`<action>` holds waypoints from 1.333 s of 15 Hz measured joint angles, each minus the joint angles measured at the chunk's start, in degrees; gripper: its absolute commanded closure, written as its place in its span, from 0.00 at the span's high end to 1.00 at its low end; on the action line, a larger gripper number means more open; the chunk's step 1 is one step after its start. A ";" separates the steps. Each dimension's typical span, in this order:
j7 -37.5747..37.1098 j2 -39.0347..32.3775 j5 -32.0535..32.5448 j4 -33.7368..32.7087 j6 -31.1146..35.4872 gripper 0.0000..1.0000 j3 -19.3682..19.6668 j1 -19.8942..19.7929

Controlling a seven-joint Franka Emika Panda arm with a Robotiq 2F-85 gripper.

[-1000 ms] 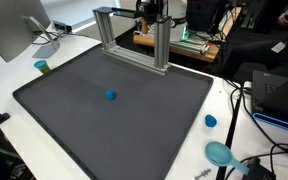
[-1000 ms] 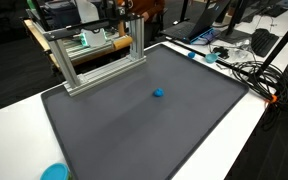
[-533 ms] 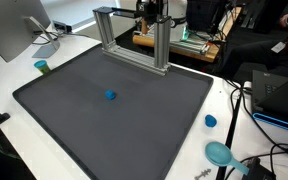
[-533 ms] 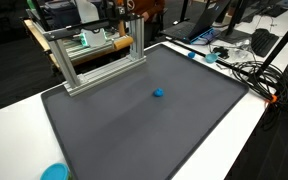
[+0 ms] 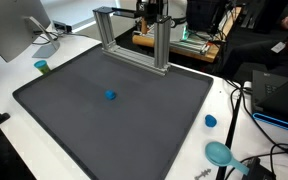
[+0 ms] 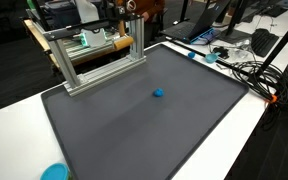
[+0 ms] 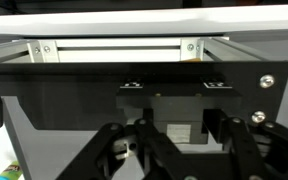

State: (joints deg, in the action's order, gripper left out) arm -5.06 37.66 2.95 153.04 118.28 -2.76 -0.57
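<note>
Up at the far edge of the grey mat (image 5: 104, 125), my end effector (image 5: 149, 12) hangs right at the top of the aluminium frame (image 5: 162, 48), over the post at one end of its crossbar (image 7: 114, 47). Both exterior views catch only its dark body up there against the clutter, so from them I cannot tell whether the fingers are apart or together.

Wrist view now: close in, that silver crossbar runs across the top with its bolts showing, and a black plate (image 7: 74, 82) sits beneath it. My dark finger links fill the bottom edge, but the tips are lost against the black. I cannot tell how they stand or whether they touch anything.

Back out wide: a small blue piece (image 5: 110, 96) lies alone mid-mat, well apart from the frame. It shows in both exterior views, not from the wrist. On the white table (image 5: 79, 42), in an exterior view, I get a green cup (image 5: 42, 67), a blue cap (image 5: 211, 121) and a teal dish (image 5: 219, 152). Tangled cables (image 6: 246, 72) show beside the mat in an exterior view.
</note>
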 measured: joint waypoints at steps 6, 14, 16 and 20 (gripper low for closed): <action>-0.05 -1.19 0.83 -0.75 -0.14 0.22 -0.33 -0.30; -3.77 -0.76 4.34 -0.51 4.53 0.22 -3.08 -0.42; -6.64 -0.23 5.48 -0.39 5.57 0.22 -4.13 -0.75; -13.80 1.24 7.65 0.35 10.32 0.22 -6.58 -2.64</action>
State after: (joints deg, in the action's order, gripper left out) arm -18.86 38.90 10.60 153.39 128.60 -9.35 -3.21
